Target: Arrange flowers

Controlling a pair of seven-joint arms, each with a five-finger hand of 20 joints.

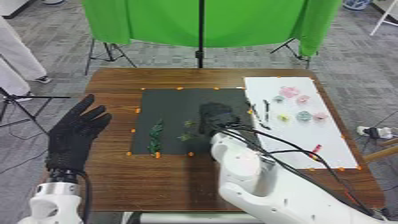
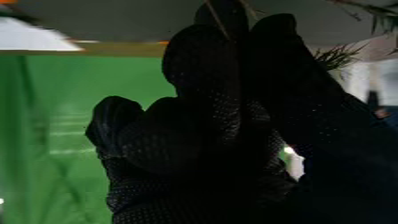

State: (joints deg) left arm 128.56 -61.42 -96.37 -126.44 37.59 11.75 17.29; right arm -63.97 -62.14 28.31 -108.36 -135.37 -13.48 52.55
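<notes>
Your left hand [image 1: 71, 142] is open at nine o'clock; your right hand [image 1: 216, 114] is over the black sheet [image 1: 173, 102]. Pale flowers [image 1: 305, 116] lie at three o'clock.

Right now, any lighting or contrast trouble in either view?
Head view: the right hand in its black fabric glove nearly merges with the dark rectangular mat; the white rectangular sheet reads much brighter. Right wrist view: that glove is mostly in deep shadow, near-silhouetted against the bright green cloth backdrop.
</notes>
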